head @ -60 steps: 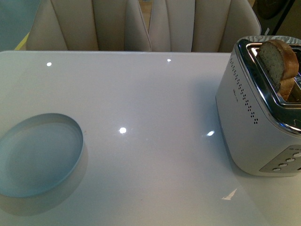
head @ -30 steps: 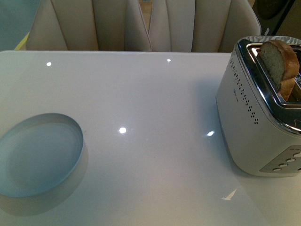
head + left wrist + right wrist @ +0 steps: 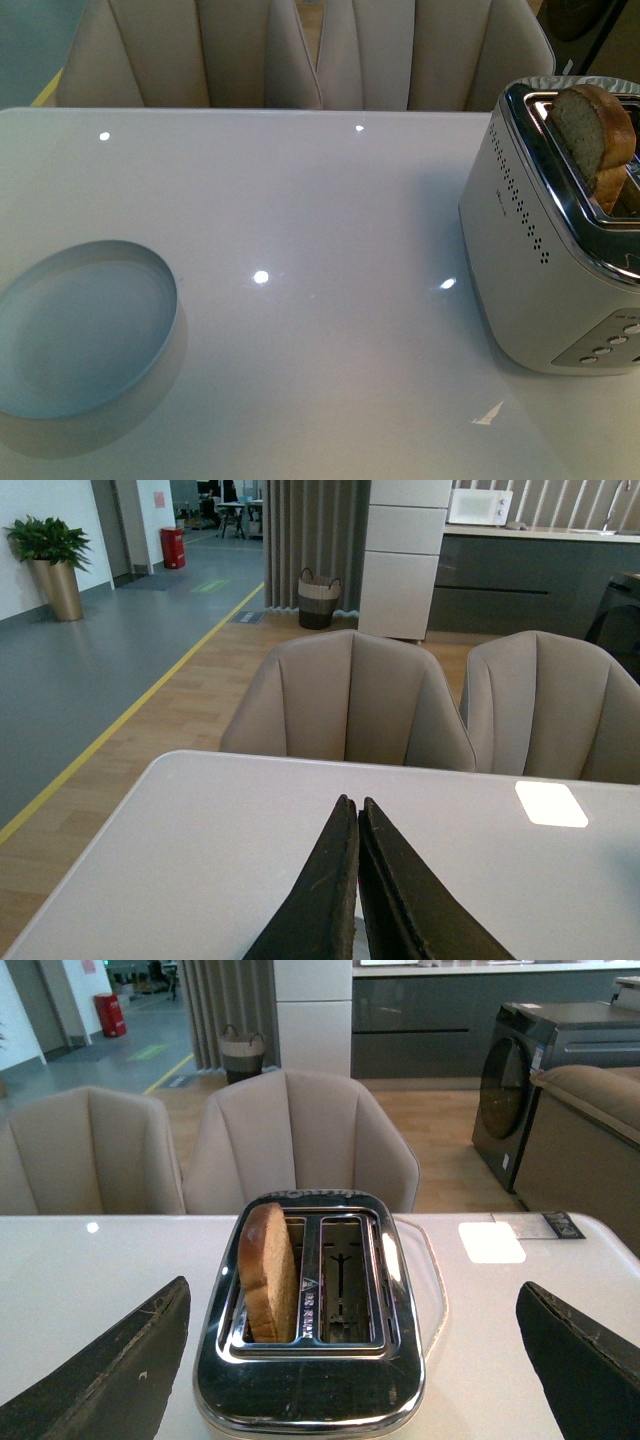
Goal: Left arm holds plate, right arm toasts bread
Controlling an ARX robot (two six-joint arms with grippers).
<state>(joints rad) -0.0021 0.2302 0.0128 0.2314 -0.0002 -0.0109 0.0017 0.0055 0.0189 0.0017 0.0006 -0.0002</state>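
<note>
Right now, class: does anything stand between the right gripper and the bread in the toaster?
Nothing visible does. In the right wrist view the open right gripper faces the toaster directly, and the bread stands upright in one slot, its top exposed.

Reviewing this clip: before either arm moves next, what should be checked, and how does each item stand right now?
1. Bread seated in a toaster slot: ok, it stands upright in one slot, top sticking out; the other slot is empty.
2. Right gripper open and lined up: ok, fingers spread wide to either side of the toaster.
3. Left gripper ready to take the plate: not ok, fingers are closed together on nothing.
4. Plate free and reachable: ok, it lies empty on the table, away from the toaster.
5. Toaster lever position: cannot tell, no lever shows.
</note>
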